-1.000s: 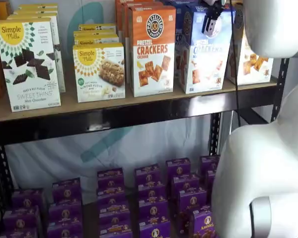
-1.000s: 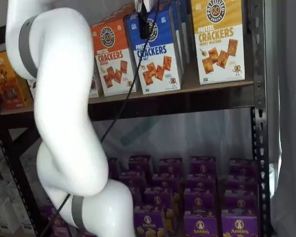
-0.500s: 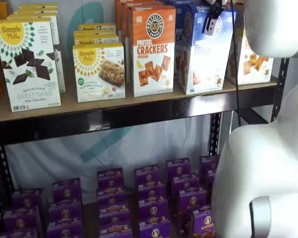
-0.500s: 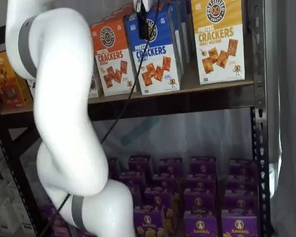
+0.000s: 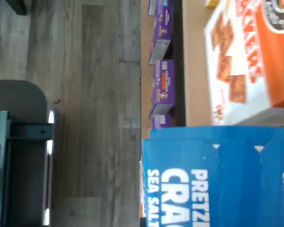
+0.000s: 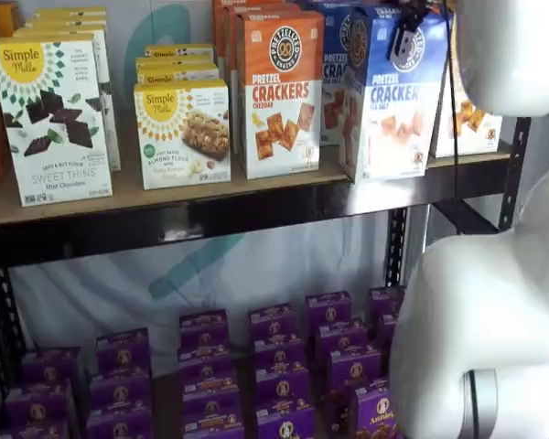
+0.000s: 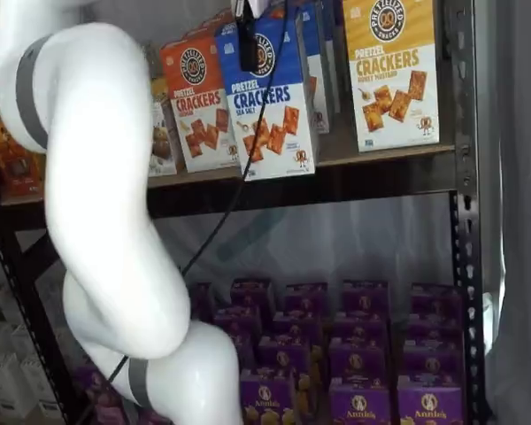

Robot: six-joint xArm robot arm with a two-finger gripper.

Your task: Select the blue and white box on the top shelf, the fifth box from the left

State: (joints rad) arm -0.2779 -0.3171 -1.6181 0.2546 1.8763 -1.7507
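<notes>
Blue box top fills the lower right of the wrist view [image 5: 213,175]. In both shelf views the pincer [image 6: 404,37] grips the blue and white box [image 7: 270,97] at the shelf front edge; withdraw straight, keeping it upright.

Blue-topped, white-bottomed box [image 6: 389,91] beside orange-topped box [image 6: 279,91]; purple boxes [image 6: 274,366] below.
</notes>
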